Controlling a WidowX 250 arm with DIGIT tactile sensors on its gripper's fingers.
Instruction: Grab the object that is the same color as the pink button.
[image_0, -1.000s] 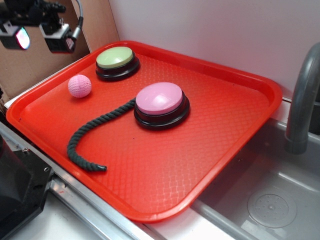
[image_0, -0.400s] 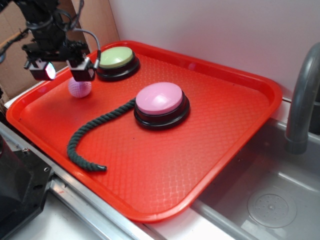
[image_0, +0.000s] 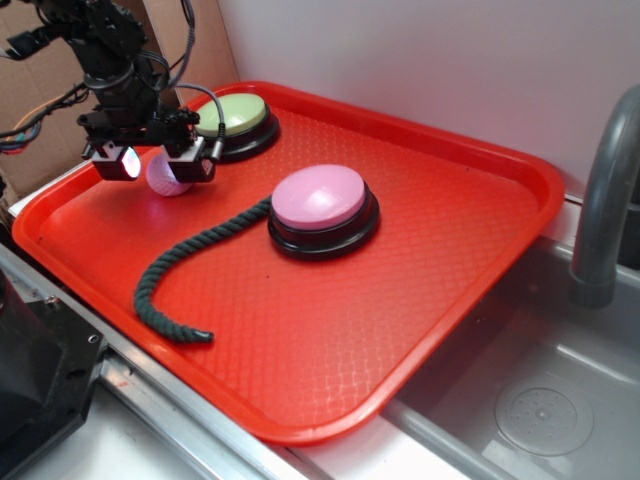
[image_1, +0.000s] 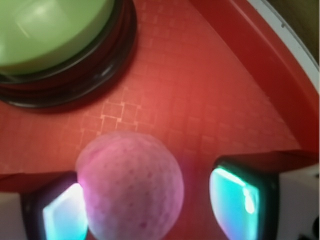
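Note:
The small pink ball (image_0: 165, 177) (image_1: 130, 187) rests on the red tray (image_0: 430, 250) near its back left corner. My gripper (image_0: 150, 165) (image_1: 150, 207) is lowered around it and open. The ball lies between the two glowing pads (image_1: 240, 200), touching the left one, with a gap to the right one. In the exterior view the ball is partly hidden behind the fingers. The pink button (image_0: 322, 207), a dome on a black base, stands in the middle of the tray.
A green dome button (image_0: 235, 123) (image_1: 55, 45) stands just behind the ball. A dark green rope (image_0: 185, 260) curls from the pink button toward the tray's front left. A sink basin (image_0: 545, 400) and grey faucet (image_0: 605, 200) lie to the right.
My gripper came down from above the tray's left corner and moved right, and its open fingers now straddle the pink ball. The ball has shifted slightly to the right; the buttons and rope have not moved.

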